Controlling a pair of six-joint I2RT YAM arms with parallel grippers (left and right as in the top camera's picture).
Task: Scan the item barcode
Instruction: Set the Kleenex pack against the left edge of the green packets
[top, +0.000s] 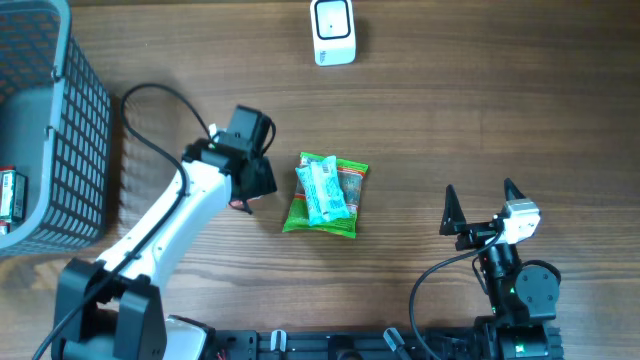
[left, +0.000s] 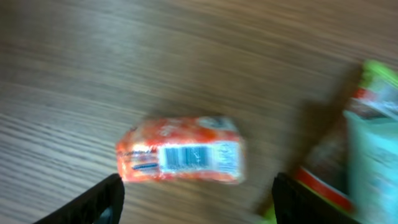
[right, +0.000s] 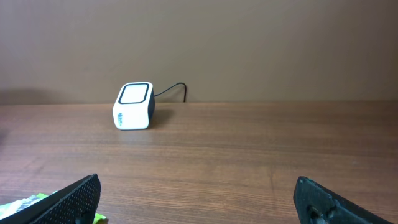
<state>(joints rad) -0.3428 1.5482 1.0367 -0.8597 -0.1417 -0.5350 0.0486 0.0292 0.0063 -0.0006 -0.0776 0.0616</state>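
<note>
Left gripper (left: 198, 202) hovers low over the small orange packet (left: 180, 155), jaws spread wide. One dark fingertip (left: 102, 200) shows at each bottom corner of the wrist view, and neither touches the wrapper. The packet lies loose and flat on the wooden surface (left: 124, 56), long side across the view, with its barcode (left: 186, 157) facing up at the camera. The shot is blurred, so the print can't be read.

From overhead the packet is mostly hidden beneath the left wrist, with only a red edge peeking out. It sits just left of the green snack bag (top: 325, 195), which lies mid-surface with a pale blue strip across it. Whether that strip is a separate packet, I can't tell.

The white barcode scanner (top: 333, 32) stands at the far edge, well apart from the orange packet, with a dark cable (right: 174, 90) trailing behind it.

Right gripper (top: 481, 203) sits at the near right, jaws at full spread with nothing between them, facing the scanner across bare wood.

A grey mesh basket (top: 60, 130) stands at the far left with some packaged goods inside.
</note>
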